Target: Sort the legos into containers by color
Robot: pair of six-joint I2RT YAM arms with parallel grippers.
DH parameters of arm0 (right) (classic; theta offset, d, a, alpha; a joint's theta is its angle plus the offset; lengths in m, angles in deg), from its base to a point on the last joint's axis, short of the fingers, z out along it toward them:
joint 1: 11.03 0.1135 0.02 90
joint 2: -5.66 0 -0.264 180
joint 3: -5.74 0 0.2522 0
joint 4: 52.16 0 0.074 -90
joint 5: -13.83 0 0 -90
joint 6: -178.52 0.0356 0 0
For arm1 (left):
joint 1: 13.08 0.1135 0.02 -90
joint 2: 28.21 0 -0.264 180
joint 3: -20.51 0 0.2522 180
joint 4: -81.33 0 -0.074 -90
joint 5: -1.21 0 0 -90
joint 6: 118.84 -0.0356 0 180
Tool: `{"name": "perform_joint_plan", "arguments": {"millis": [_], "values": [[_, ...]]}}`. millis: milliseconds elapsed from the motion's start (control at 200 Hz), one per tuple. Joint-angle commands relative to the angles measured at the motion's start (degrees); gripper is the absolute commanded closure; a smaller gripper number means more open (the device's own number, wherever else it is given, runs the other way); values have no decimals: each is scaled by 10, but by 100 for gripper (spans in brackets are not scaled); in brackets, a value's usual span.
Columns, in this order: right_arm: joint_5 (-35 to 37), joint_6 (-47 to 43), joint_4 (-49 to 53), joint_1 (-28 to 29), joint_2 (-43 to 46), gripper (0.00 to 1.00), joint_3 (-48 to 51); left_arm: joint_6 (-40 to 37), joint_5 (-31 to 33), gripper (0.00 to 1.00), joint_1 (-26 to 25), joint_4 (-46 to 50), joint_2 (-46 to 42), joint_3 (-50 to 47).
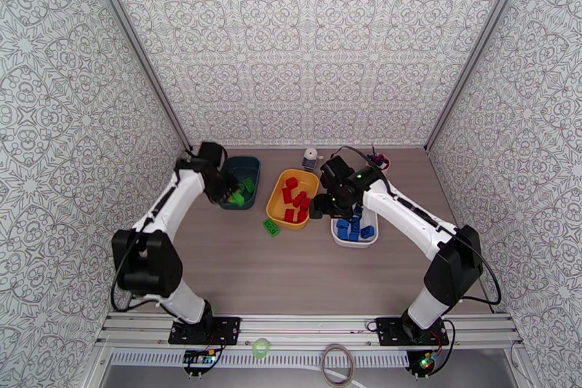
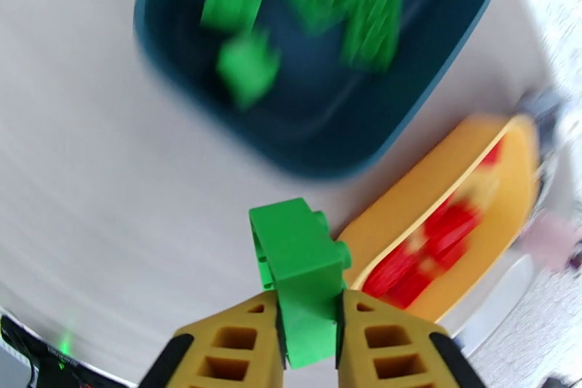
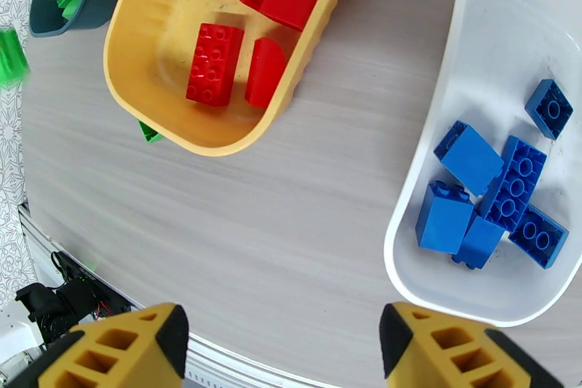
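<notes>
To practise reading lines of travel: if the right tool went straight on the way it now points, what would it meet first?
Most likely the bare table, in the gap between the yellow tray and the white tray. The right tool stands open and empty, though depth is unclear.

A grey-brown wood-grain table [image 1: 291, 280] stands boxed in by white panels with a grey ornamental pattern: a back wall [image 1: 305, 40] behind the table, a left wall [image 1: 51, 127] and a right wall [image 1: 531, 127] beside it. Silver posts [image 1: 138, 47] rise from the table's far corners. An aluminium rail [image 1: 305, 330] runs along the table's near edge. The light is even and soft.
</notes>
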Motion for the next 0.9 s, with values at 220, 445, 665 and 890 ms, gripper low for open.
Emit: {"name": "perform_joint_plan", "arguments": {"millis": [220, 445, 665, 890], "values": [[5, 25, -6, -6, 39, 27, 27, -39, 10, 24, -16, 58, 53, 62], [4, 36, -19, -5, 61, 27, 76, 16, 4, 27, -71, -5, -64, -122], [-6, 28, -22, -5, 47, 27, 71, 76, 22, 18, -158, -40, -179, -282], [-19, 21, -25, -6, 26, 27, 54, 127, 38, 12, -255, -116, -198, -374]]}}
